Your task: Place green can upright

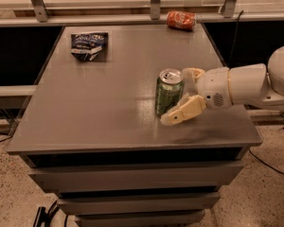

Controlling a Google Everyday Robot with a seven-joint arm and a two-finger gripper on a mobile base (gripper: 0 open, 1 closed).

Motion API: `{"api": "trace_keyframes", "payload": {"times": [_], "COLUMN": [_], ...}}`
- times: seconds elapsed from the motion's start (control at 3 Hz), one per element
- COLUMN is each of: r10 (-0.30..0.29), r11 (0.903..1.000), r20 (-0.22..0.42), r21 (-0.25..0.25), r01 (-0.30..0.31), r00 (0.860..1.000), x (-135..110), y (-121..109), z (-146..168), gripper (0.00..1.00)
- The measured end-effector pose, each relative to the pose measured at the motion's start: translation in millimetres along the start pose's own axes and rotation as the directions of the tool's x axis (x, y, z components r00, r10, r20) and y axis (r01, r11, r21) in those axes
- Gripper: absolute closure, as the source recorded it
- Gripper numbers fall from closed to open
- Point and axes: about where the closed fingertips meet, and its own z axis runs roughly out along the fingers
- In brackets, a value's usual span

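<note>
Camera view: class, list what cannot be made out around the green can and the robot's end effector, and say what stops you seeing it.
1. Green can, standing upright: label wording too small to read; its far side faces away.
2. End effector, open around the can near the table's right edge: the far fingertip seems hidden behind the can's rim.
3. Robot arm: cut off by the view's right edge; base unseen.

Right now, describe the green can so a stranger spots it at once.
On the grey table, look near its right front edge, where the hand reaches in. The green can stands upright between its open fingers; the orange-red can lies far back.
</note>
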Motion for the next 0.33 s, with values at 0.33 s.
{"api": "trace_keyframes", "payload": {"times": [0.33], "r10": [-0.002], "r11": [1.0000], "r20": [-0.002], "r21": [-0.001], "r01": [0.002], "r00": [1.000], "x": [0.4], "y": [0.0], "z": [-0.4], "gripper": [0.00]}}
